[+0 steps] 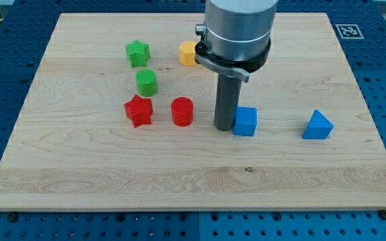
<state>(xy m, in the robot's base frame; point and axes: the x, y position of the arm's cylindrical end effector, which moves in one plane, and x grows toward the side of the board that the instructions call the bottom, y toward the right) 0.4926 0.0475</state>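
Note:
My tip (224,126) rests on the wooden board just left of a blue cube (245,121), touching or nearly touching its left side. A red cylinder (181,111) stands a short way to the tip's left, with a red star (139,110) beyond it. Above those sit a green cylinder (146,82) and a green star (137,53). A yellow block (188,53) shows at the view's top, partly hidden behind the arm's grey body. A blue triangular block (317,125) lies alone toward the view's right.
The wooden board (79,174) lies on a blue perforated table. A black-and-white marker tag (346,30) sits at the board's top right corner. The arm's wide grey housing (238,30) hangs over the board's top middle.

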